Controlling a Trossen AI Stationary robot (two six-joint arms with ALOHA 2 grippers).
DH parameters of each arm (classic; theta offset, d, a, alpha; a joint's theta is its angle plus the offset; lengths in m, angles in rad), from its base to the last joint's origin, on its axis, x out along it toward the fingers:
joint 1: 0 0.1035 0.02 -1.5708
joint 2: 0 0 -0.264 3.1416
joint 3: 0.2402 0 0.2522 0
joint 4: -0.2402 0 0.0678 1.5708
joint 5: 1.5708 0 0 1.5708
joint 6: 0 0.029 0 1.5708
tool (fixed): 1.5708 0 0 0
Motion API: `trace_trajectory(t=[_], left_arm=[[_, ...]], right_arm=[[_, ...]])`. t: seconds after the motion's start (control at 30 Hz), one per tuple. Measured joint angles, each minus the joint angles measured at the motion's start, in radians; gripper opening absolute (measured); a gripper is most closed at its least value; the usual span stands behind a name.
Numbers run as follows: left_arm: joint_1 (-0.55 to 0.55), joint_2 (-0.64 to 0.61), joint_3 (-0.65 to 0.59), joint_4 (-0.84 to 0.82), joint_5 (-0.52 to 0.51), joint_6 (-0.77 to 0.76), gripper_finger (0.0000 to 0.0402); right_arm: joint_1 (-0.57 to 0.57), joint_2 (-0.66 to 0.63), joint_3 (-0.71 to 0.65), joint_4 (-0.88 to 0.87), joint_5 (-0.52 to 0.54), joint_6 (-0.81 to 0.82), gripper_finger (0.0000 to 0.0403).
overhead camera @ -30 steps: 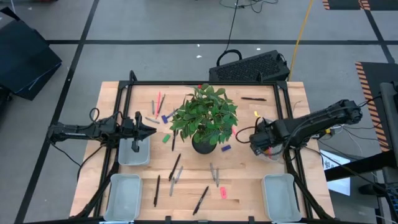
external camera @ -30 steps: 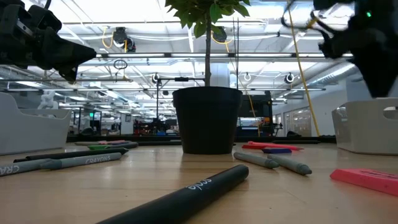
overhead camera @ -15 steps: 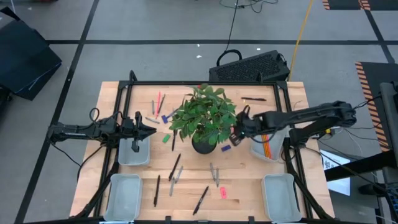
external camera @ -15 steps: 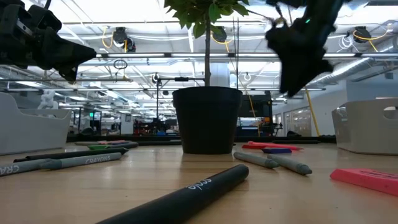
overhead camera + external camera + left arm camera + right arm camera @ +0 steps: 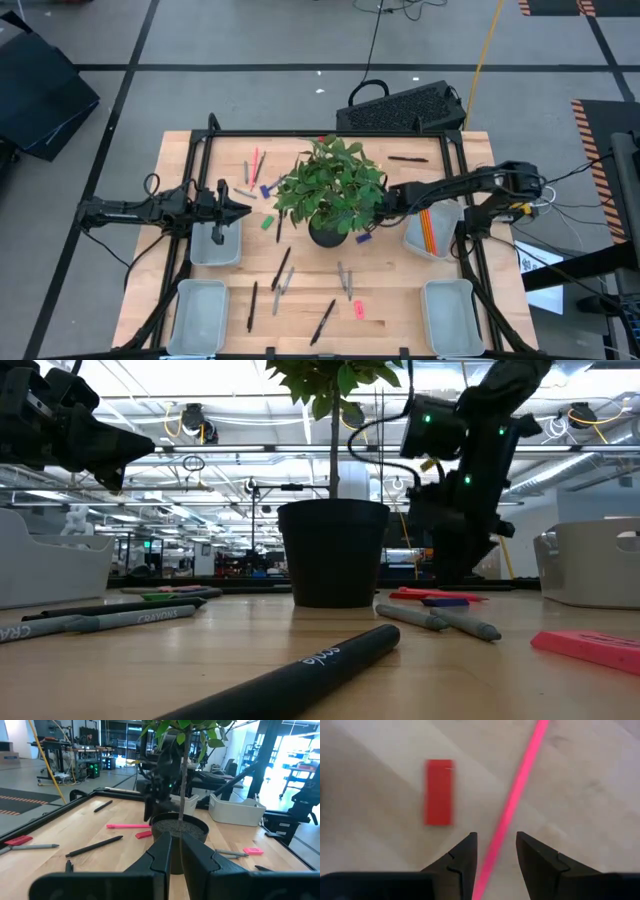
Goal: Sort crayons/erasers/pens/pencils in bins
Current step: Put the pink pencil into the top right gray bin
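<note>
Pencils are the matter in hand: the right end effector [image 5: 493, 851] hangs low by the plant pot [image 5: 328, 232], its fingers narrowly parted and empty, straddling from above a long pink-red pencil [image 5: 512, 805] that lies on the surface beside a red eraser [image 5: 439, 792]. By my judgement this is the approach to a pick; the next move calls for a short descent, closing across the thin stick, then carrying it to the bin [image 5: 431, 229] on the right, where orange sticks already lie. The left end effector [image 5: 240, 210] waits over the upper left bin [image 5: 215, 245], fingers pressed together with nothing between them. Four bins show in the overhead view, two on each side. Loose on the surface I count about five black pens, about six grey crayons, two reddish sticks behind the plant, and some five small erasers; the leaves hide part of the surface, so these counts are approximate.
</note>
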Motion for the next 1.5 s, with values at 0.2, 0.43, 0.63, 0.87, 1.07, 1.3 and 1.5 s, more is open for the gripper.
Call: trace_trajectory(t=[0.2,0.43,0.63,0.87,1.07,1.3,1.5], left_arm=[[0.000,0.000,0.000,0.000,0.000,0.000,0.0042],[0.000,0.000,0.000,0.000,0.000,0.000,0.0042],[0.000,0.000,0.000,0.000,0.000,0.000,0.0042],[0.000,0.000,0.000,0.000,0.000,0.000,0.0042],[0.000,0.000,0.000,0.000,0.000,0.000,0.0042],[0.000,0.000,0.000,0.000,0.000,0.000,0.0042],[0.000,0.000,0.000,0.000,0.000,0.000,0.0042]], right_arm=[[-0.012,0.039,0.000,-0.010,0.007,0.029,0.0124],[-0.036,0.050,0.004,-0.040,-0.053,0.054,0.0077],[-0.058,0.051,0.003,-0.099,-0.146,0.058,0.0030],[-0.063,0.052,0.002,-0.207,-0.220,0.080,0.0022],[-0.064,0.052,0.001,-0.208,-0.248,0.084,0.0025],[-0.063,0.053,0.001,-0.222,-0.280,0.095,0.0047],[-0.066,0.053,0.000,-0.209,-0.290,0.099,0.0059]])
